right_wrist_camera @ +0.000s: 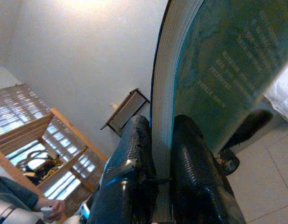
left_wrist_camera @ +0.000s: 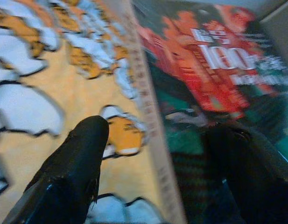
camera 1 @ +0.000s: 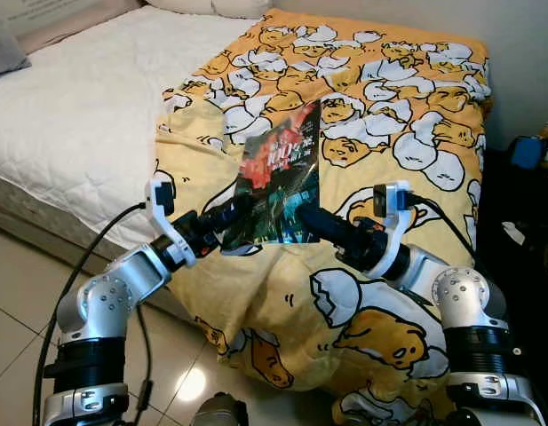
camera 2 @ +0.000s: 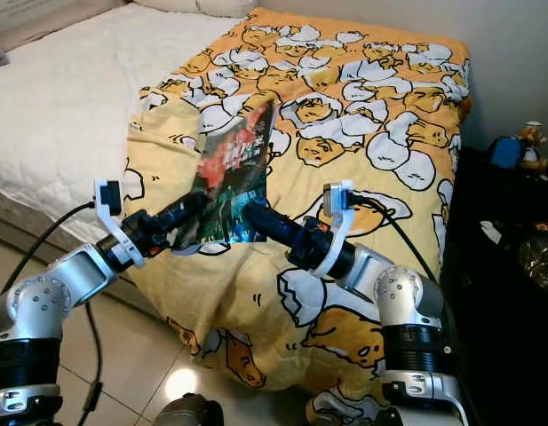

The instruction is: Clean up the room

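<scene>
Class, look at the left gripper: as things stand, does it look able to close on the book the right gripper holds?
Probably yes. The left gripper is open at the book, one finger beside the printed spine, and nothing lies between. The right gripper already clamps the right edge.

The book has a glossy, light-catching cover in red and dark green, and its page edge is pale matt paper. It is held over a soft, creased yellow cloth blanket with a cartoon egg print, beside a white quilted mattress. The arms are brushed silver metal, the right gripper's fingers pebbled black rubber, and the floor shiny glazed tile.
</scene>
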Controlling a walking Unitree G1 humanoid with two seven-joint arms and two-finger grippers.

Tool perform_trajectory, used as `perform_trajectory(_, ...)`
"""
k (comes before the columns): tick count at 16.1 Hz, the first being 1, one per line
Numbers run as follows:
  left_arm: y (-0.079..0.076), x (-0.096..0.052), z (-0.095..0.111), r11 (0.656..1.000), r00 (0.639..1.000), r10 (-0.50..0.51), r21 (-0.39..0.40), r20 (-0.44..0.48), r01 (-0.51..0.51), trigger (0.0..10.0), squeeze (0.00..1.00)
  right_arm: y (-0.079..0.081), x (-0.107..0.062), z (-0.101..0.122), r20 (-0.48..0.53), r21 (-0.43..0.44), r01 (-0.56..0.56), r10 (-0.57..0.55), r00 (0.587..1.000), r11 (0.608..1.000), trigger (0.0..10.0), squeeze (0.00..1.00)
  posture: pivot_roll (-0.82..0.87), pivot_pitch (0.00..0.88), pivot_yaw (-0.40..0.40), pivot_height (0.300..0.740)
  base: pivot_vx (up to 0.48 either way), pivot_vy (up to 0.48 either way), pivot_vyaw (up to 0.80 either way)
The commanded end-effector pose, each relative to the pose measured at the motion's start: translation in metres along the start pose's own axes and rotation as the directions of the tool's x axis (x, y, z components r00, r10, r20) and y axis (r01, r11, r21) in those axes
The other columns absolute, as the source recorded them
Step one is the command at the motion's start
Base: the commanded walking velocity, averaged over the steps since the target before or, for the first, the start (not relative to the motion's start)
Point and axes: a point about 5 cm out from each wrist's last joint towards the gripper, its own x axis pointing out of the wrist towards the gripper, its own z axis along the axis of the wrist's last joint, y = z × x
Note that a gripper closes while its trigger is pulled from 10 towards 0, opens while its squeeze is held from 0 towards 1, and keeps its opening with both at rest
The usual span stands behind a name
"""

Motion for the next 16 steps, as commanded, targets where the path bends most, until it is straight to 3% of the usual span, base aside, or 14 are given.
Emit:
perform_trajectory(1,-0.008,0.004,0.002,0.999,0.999,-0.050,-0.013,-0.014,0.050,0.0,0.00,0.009,0.007,0.002,-0.003,-0.017,-0.080,0.080,0.997,0.997,0.0,0.00,-0.05,0.000,0.048,0.740,0.000,0.000,0.00)
perform_trajectory(9,-0.021,-0.016,0.005,0.981,0.983,-0.182,-0.066,0.026,0.183,0.0,0.00,0.008,0.007,-0.001,-0.020,-0.014,-0.066,0.065,0.998,0.998,0.0,0.00,-0.05,0.000,0.049,0.740,0.000,0.000,0.00)
perform_trajectory(12,-0.043,-0.025,0.003,0.948,0.950,-0.309,-0.066,0.048,0.312,0.0,0.00,0.008,-0.002,-0.001,-0.024,-0.015,-0.058,0.057,0.998,0.998,0.0,0.00,-0.05,0.000,0.051,0.740,0.000,0.000,0.00)
perform_trajectory(16,-0.049,-0.029,-0.002,0.939,0.941,-0.338,-0.069,-0.004,0.337,0.0,0.00,0.007,-0.001,-0.011,-0.084,0.006,-0.067,0.067,0.994,0.998,0.0,0.00,-0.05,0.000,0.048,0.740,0.000,0.000,0.00)
